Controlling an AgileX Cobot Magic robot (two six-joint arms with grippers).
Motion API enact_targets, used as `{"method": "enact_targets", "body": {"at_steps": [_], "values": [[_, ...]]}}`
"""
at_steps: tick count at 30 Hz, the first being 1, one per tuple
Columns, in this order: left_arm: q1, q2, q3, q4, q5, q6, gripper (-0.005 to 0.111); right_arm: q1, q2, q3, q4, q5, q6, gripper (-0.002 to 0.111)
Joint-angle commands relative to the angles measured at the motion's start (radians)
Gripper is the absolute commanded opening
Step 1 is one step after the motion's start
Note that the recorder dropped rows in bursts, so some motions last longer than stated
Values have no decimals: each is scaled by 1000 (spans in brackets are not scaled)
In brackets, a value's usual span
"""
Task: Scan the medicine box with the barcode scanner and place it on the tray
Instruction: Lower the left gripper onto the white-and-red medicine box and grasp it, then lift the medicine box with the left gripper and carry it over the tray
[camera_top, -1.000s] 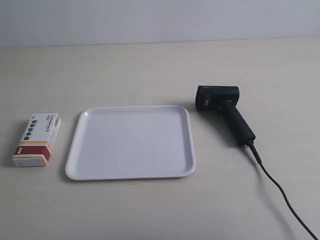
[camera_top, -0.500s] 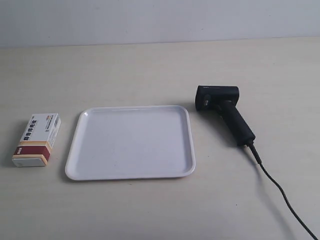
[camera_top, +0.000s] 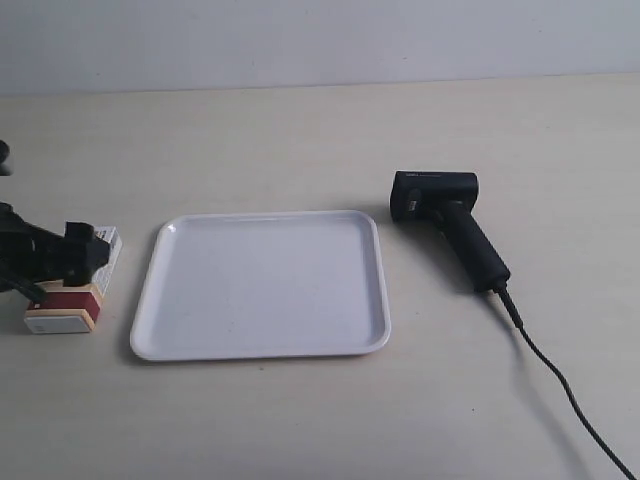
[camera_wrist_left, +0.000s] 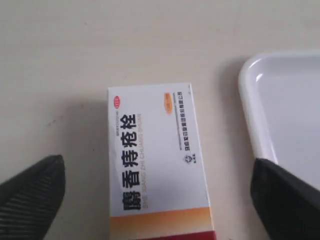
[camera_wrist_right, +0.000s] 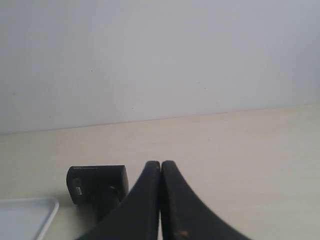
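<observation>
Exterior view, left to right: left gripper (camera_top: 60, 262) sits over the box (camera_top: 62, 310) at the table's (camera_top: 300, 130) left edge, covering its upper half; only the red and tan end shows below it. Tray (camera_top: 262, 284) lies just beside the box, not touching, nothing on it. Scanner (camera_top: 447, 225) lies on its side just right of the tray, head toward the tray, cable (camera_top: 565, 390) trailing off to the lower right. Left wrist view: fingers (camera_wrist_left: 30, 192) spread wide, one either side of the box (camera_wrist_left: 157, 165), no contact; tray (camera_wrist_left: 250, 107) corner beside it. Right wrist view: right gripper (camera_wrist_right: 160, 167) fingers pressed together, holding nothing, with the scanner (camera_wrist_right: 97, 184) beyond them.
</observation>
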Motion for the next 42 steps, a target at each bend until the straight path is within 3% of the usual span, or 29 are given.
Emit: {"method": "enact_targets", "body": {"at_steps": [1,4,6,9,13,14,21,24,27,31,32,37,42], "values": [[-13,128,-31,54,-57,-2,105,-4,-7,4,0,-12,-1,0],[-13,174,-31,93,-85,-2,100,-4,-7,4,0,-12,-1,0],[-13,187,-31,93,-90,-2,91,-4,-7,4,0,-12,-1,0],[-13,182,-31,100,-103,-2,62,-4,-7,4,0,-12,-1,0],[-13,126,-40,105,-139,-2,6,-4,-7,4,3,-17,-1,0],[-13,101,-52,125,-133,4,1,-4,-7,4,3,-26,7,0],[-66,-28,-209,551,-24,-63,0,-4,-7,4,132,-163,202,0],[-128,-4,-238,848,-124,-131,0,-4,-7,-23,132,-163,175,0],[-156,55,-278,1235,-337,-336,0,-4,126,-110,125,-142,136,0],[-164,139,-394,1685,-370,-800,0,-4,457,-225,125,-101,94,0],[-164,162,-413,1724,-368,-898,0,-4,595,-251,125,-100,72,0],[-168,228,-423,1724,-370,-872,0,44,1097,-394,125,-79,50,7],[-168,250,-429,1724,-370,-866,0,191,1485,-581,125,-88,-25,38]]}}
